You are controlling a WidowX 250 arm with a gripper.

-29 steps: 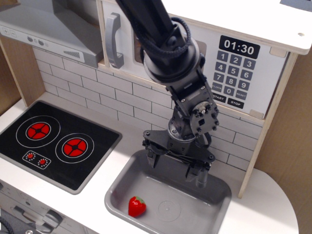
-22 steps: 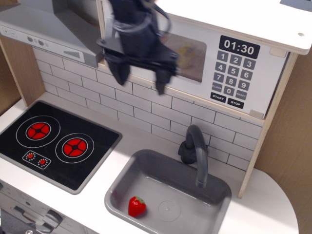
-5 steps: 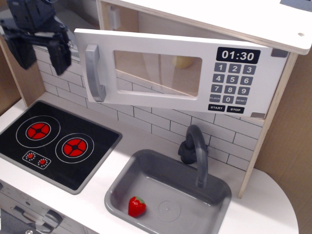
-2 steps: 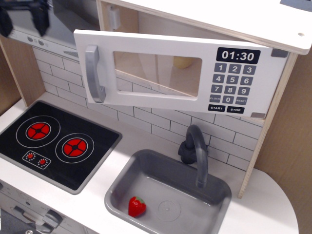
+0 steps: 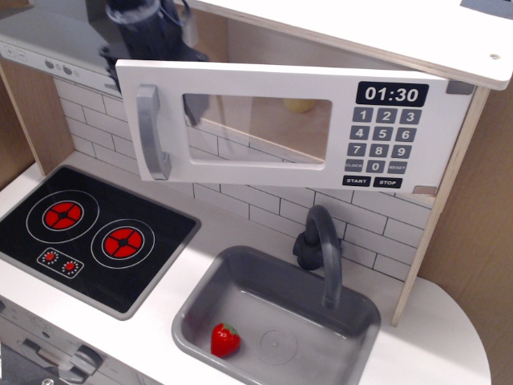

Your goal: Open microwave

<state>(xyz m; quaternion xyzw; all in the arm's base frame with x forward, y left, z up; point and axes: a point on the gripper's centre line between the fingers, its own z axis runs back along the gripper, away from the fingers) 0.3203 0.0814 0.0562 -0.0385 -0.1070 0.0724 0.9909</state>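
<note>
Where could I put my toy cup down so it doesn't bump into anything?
The white counter right of the sink is bare. So is the strip between the stove and the sink. The sink floor beside the strawberry is free too. It's crowded up by the microwave: its door hangs open, and the robot's arm is behind it.

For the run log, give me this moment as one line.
microwave: door swung open | gripper: behind door's top-left edge, jaws hidden | strawberry: in sink
</note>
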